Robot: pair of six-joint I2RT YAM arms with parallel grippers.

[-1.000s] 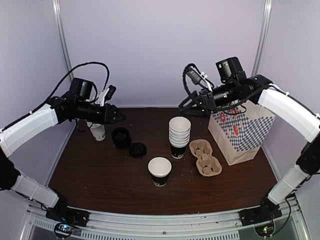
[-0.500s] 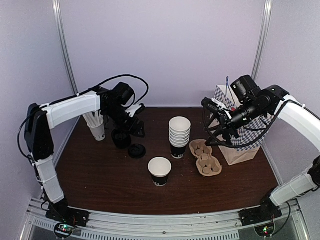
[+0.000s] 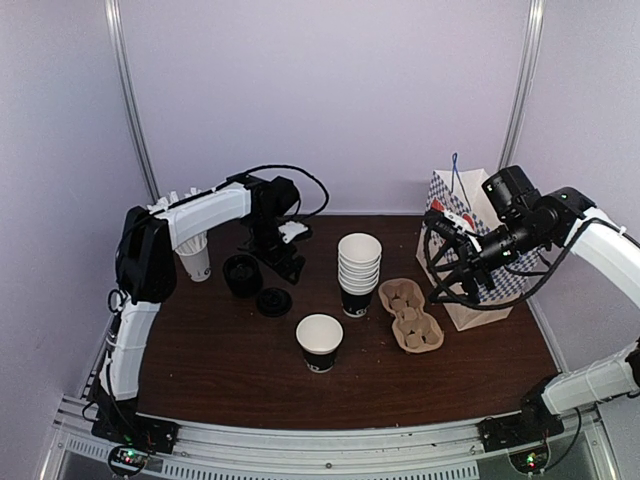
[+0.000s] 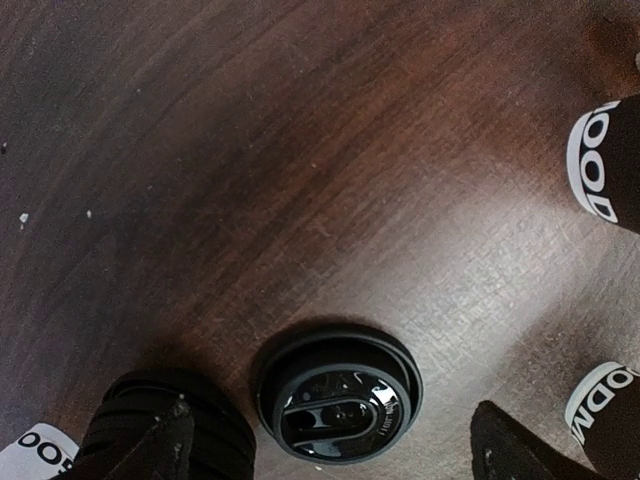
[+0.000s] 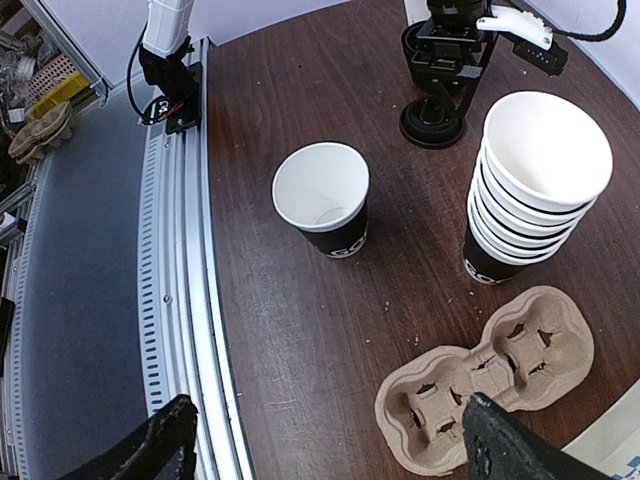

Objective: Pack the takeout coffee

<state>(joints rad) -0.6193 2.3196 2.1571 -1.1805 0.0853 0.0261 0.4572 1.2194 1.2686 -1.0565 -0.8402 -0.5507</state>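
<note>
The takeout coffee cup (image 3: 319,342) (image 5: 322,195), white above and black below, stands open-topped near the table's middle front. A loose black dome lid (image 3: 274,301) (image 4: 340,405) lies flat behind and left of it. My left gripper (image 3: 285,262) (image 4: 330,452) hangs open just above that lid, one finger on each side, touching nothing. Over the brown pulp cup carrier (image 3: 411,316) (image 5: 490,385) my right gripper (image 3: 441,283) (image 5: 335,445) is open and empty, in front of the checked paper bag (image 3: 490,255).
A stack of lidless cups (image 3: 359,272) (image 5: 535,180) stands between lid and carrier. A stack of black lids (image 3: 242,273) and a white cup of sticks (image 3: 195,258) sit at the back left. The metal front rail (image 5: 180,250) borders the table.
My left arm moved down and a little right to over the loose lid and its jaws opened wide. My right arm moved right and down beside the bag.
</note>
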